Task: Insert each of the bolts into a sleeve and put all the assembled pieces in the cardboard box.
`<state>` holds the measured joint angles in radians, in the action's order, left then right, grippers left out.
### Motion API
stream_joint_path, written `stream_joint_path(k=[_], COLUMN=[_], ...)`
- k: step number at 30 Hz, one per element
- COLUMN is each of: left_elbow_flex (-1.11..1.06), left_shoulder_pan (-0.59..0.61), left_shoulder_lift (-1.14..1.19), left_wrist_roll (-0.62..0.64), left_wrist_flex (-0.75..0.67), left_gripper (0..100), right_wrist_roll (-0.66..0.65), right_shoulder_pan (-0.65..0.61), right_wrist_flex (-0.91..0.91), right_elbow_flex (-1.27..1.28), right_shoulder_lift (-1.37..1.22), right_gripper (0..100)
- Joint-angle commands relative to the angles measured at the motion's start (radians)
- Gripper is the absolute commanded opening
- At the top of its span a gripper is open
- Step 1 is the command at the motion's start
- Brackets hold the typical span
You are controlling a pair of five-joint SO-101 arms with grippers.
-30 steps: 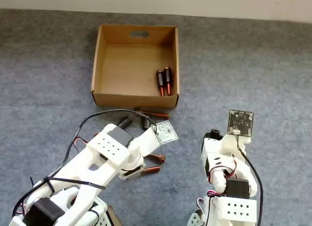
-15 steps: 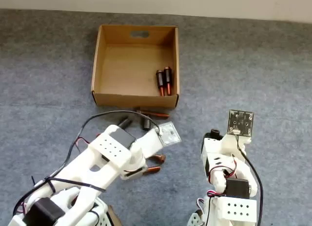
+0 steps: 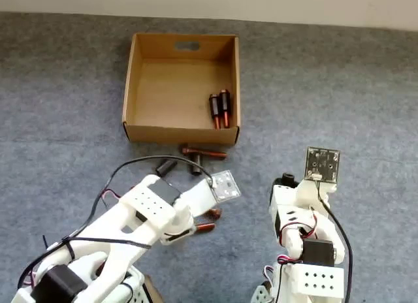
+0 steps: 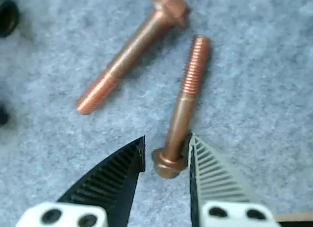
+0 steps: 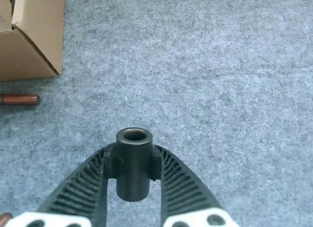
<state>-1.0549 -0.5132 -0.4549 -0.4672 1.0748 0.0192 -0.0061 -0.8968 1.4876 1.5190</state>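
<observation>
**Left fingers straddle a bolt head; right holds a sleeve**

From above, the left arm (image 3: 140, 218) stretches from the lower left corner toward the middle of the table, its wrist over two copper bolts (image 3: 208, 221). The left wrist view shows them closer. The left gripper (image 4: 166, 139) is partly open, its fingers on either side of the near bolt (image 4: 183, 104) at its head. One finger is just beside the head and the other stands off a little. The far bolt (image 4: 132, 56) lies apart, at an angle.

Ahead of that arm, two loose sleeves (image 3: 180, 165) and a third bolt (image 3: 204, 151) lie just in front of the cardboard box (image 3: 130, 81). Two assembled pieces (image 3: 220, 109) rest inside it against the right wall.

To the right, the right arm (image 3: 307, 238) sits folded back and upright. In its wrist view the right gripper (image 5: 133, 152) is closed on a black sleeve (image 5: 133, 168), held with its bore facing the camera, over bare grey carpet (image 5: 220, 65).
</observation>
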Motion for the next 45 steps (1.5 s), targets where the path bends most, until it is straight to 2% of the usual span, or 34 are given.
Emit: stream_joint_path(k=[1, 5, 9, 13, 17, 20, 24, 29, 34, 36, 40, 45], left_elbow_flex=[-0.005, -0.042, -0.056, -0.024, 0.048, 0.147, 0.249, 0.272, 0.265, 0.272, 0.248, 0.168], left_shoulder_pan=[0.021, 0.024, 0.027, 0.028, 0.039, 0.124, 0.292, 0.384, 0.412, 0.44, 0.499, 0.519], left_shoulder_lift=[-0.002, -0.002, -0.002, -0.012, -0.012, -0.01, -0.002, -0.002, -0.001, -0.001, 0.001, 0.001], left_wrist_roll=[-0.009, -0.014, -0.124, -0.221, -0.384, -0.503, -0.597, -0.749, -0.764, -0.764, -0.764, -0.76], left_wrist_flex=[-0.009, -0.006, 0.014, 0.121, 0.269, 0.324, 0.322, 0.322, 0.322, 0.319, 0.259, 0.143], left_gripper=[15, 14, 1, 2, 1, 1, 1, 1, 1, 5, 15, 16], right_wrist_roll=[0.008, 0.008, 0.008, 0.008, 0.008, 0.008, 0.008, 0.008, 0.008, 0.008, 0.008, 0.008], right_shoulder_pan=[0.008, 0.008, 0.008, 0.008, 0.008, 0.01, 0.01, 0.01, 0.01, 0.01, 0.01, 0.01], right_wrist_flex=[0.019, 0.018, 0.018, 0.018, 0.018, 0.018, 0.018, 0.018, 0.018, 0.018, 0.018, 0.018], right_elbow_flex=[-0.01, -0.008, -0.008, -0.008, -0.008, -0.008, -0.008, -0.008, -0.008, -0.008, -0.008, -0.008], right_shoulder_lift=[0.013, 0.013, 0.013, 0.013, 0.013, 0.013, 0.013, 0.013, 0.013, 0.013, 0.013, 0.013], right_gripper=[0.5, 0.5, 0.5, 0.5, 0.5, 0.5, 0.5, 0.5, 0.5, 0.5, 0.5, 0.5])
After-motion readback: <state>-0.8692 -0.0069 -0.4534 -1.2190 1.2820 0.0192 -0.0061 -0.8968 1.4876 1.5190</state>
